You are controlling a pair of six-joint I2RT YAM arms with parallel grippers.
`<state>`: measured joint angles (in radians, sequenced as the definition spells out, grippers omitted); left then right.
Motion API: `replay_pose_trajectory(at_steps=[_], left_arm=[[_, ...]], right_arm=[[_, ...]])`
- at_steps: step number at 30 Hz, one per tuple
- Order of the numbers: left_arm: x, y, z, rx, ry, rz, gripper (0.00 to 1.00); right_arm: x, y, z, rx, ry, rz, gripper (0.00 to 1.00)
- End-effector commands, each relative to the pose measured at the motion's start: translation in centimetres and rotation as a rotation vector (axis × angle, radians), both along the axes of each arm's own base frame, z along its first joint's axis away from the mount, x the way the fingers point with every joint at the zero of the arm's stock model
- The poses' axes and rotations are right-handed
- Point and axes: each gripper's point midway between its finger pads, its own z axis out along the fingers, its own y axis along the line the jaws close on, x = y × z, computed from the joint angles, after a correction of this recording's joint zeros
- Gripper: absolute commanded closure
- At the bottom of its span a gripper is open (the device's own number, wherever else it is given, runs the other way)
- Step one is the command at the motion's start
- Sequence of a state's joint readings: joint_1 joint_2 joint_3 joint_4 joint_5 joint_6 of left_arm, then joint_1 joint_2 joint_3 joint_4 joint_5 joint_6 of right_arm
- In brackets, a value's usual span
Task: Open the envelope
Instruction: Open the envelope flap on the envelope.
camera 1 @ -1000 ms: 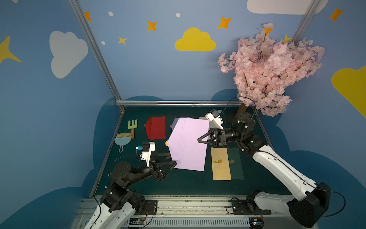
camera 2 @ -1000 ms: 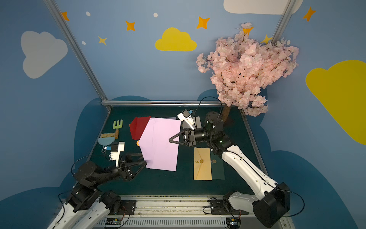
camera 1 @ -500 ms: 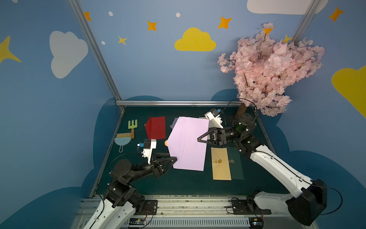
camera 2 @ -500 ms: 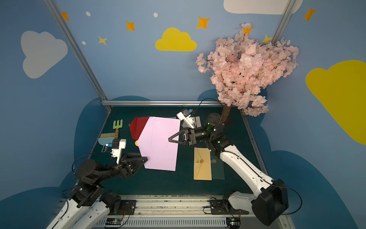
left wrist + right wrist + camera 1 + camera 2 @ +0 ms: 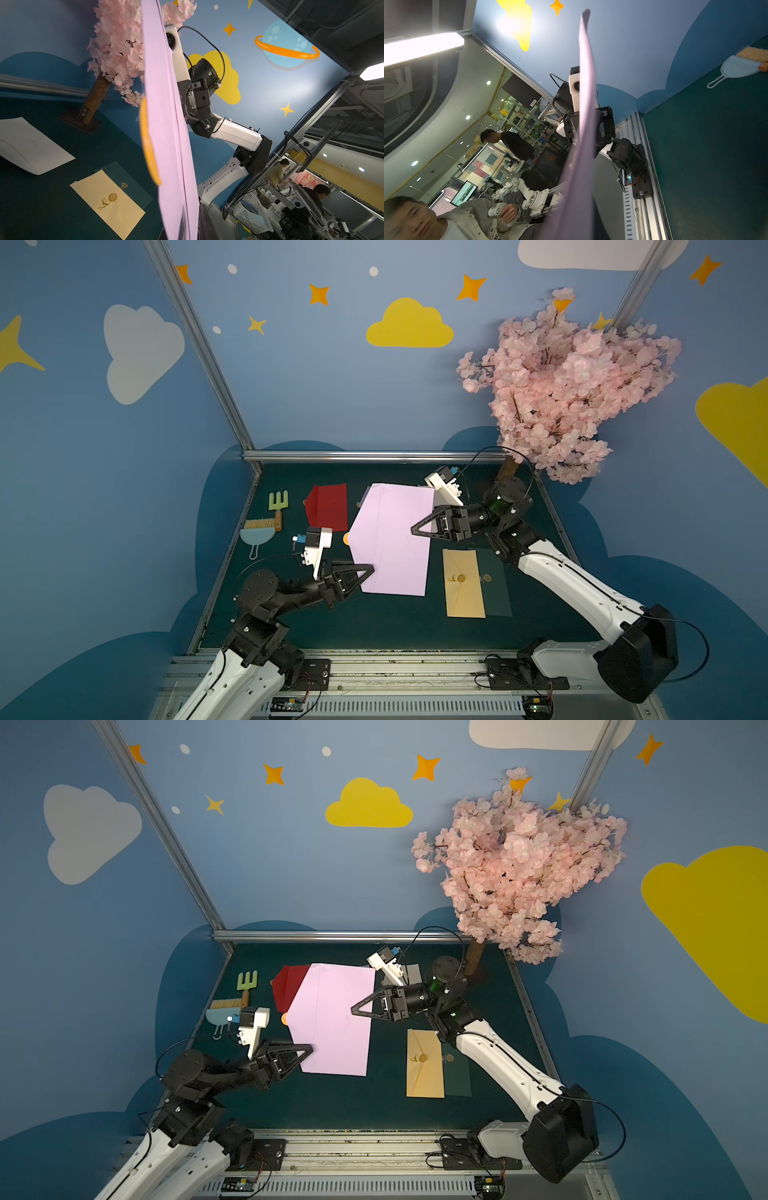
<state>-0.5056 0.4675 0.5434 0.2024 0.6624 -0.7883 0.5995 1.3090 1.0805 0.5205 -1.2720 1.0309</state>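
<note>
In both top views my left gripper [image 5: 369, 569] [image 5: 310, 1048], which gaped wide a second ago, has drawn narrow onto the near left corner of the pink envelope [image 5: 395, 539] [image 5: 334, 1019]. My right gripper [image 5: 414, 531] [image 5: 353, 1011] stays pinched on its right edge. The pink envelope hangs between the two, raised over the dark green table [image 5: 374, 622], with its orange seal [image 5: 345, 538] at the left point. A tan envelope [image 5: 463, 585] lies flat to the right and a red envelope [image 5: 328, 506] at the back.

From my left wrist, the pink envelope runs edge-on into my jaws. The gold stamp [image 5: 112, 197] on the tan envelope is too small to read.

From my right wrist, the pink envelope is edge-on again, against a blue wall [image 5: 643, 41].
</note>
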Motion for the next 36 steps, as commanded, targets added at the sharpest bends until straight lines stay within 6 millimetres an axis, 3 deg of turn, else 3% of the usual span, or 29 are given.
replay_pose_trajectory(at_steps=[1,4,12,16,18,20,23,30,36], left_arm=[[0.0,0.0,-0.1,-0.006,-0.016,-0.002,0.92],[0.1,0.2,-0.3,-0.003,-0.007,0.011,0.97],[0.1,0.7,-0.3,-0.004,-0.014,0.037,0.97],[0.1,0.8,-0.1,-0.008,-0.019,0.047,0.97],[0.1,1.0,-0.2,-0.005,-0.020,0.058,0.97],[0.2,1.3,-0.2,0.001,-0.022,0.079,0.97],[0.5,1.9,-0.7,0.020,-0.012,0.128,0.97],[2.1,3.2,-3.7,0.131,0.080,0.230,0.97],[2.3,2.9,-3.6,0.072,0.104,0.163,0.97]], right_arm=[[-0.5,0.0,0.9,0.031,-0.043,0.023,1.00],[-0.4,0.0,0.9,0.030,-0.042,0.022,1.00],[-0.3,0.1,0.6,0.026,-0.035,0.022,1.00],[0.1,0.1,0.3,0.022,-0.027,0.005,0.74],[0.5,0.1,0.1,0.015,-0.025,-0.016,0.66],[1.2,0.2,-0.6,-0.021,-0.015,-0.057,0.57],[2.2,0.3,-2.1,-0.121,-0.009,-0.142,0.54],[5.3,-0.9,-5.8,-0.348,-0.021,-0.368,0.52],[6.2,-0.9,-8.7,-0.420,0.044,-0.387,0.52]])
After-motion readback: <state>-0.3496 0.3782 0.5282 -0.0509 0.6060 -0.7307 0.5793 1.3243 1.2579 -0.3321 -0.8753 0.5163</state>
